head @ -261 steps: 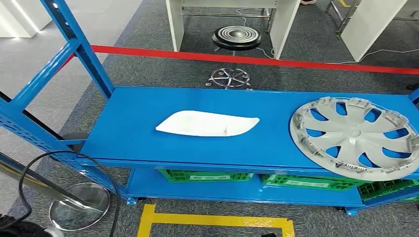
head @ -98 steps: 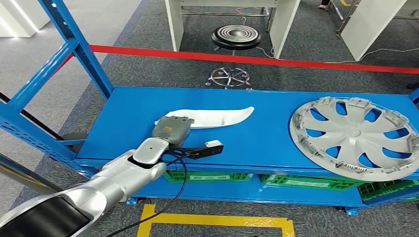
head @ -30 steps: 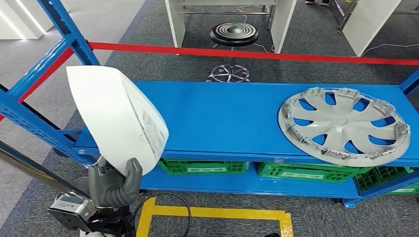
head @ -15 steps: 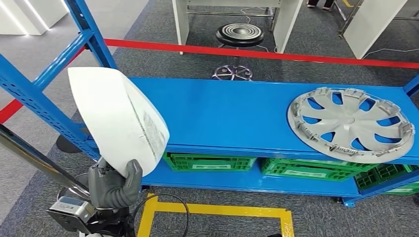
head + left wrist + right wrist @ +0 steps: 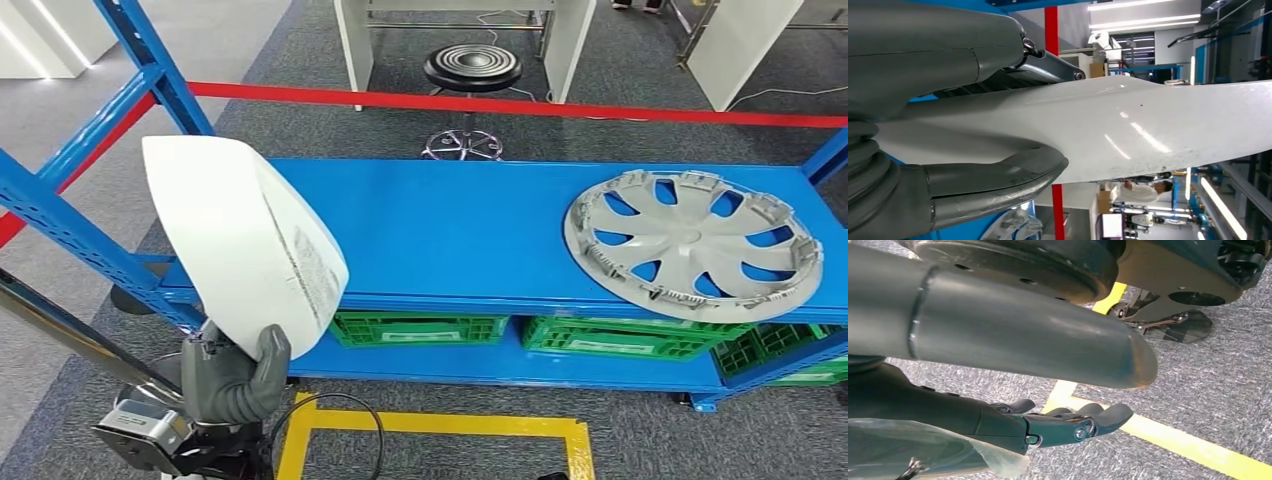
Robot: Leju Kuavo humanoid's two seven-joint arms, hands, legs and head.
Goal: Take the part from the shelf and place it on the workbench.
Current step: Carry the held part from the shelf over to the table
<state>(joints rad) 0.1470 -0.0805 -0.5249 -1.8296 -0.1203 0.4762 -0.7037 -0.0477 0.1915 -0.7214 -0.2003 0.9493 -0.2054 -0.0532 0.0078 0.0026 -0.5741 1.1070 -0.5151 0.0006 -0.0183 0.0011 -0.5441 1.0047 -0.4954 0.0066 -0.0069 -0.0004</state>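
The part (image 5: 245, 250) is a curved white panel with a grey smudged patch. My left hand (image 5: 232, 380) grips its lower end and holds it upright, off the blue shelf (image 5: 450, 230) and in front of the shelf's left end. In the left wrist view the thumb (image 5: 993, 180) and the fingers (image 5: 1048, 70) clamp the glossy white part (image 5: 1148, 130) from both sides. My right hand (image 5: 1023, 340) hangs low over grey carpet, its fingers (image 5: 1078, 425) stretched out with nothing in them.
A silver hubcap (image 5: 693, 258) lies on the shelf's right side. Green crates (image 5: 420, 328) sit on the lower level. A blue slanted post (image 5: 60, 220) stands left of the part. Yellow floor marking (image 5: 430, 430), a red barrier tape (image 5: 500, 105) and a black stool (image 5: 472, 70) lie around the shelf.
The part once lay on the shelf; my left hand took it and lifted it upright. In the last second the whole view shifted slightly while the part stayed held.
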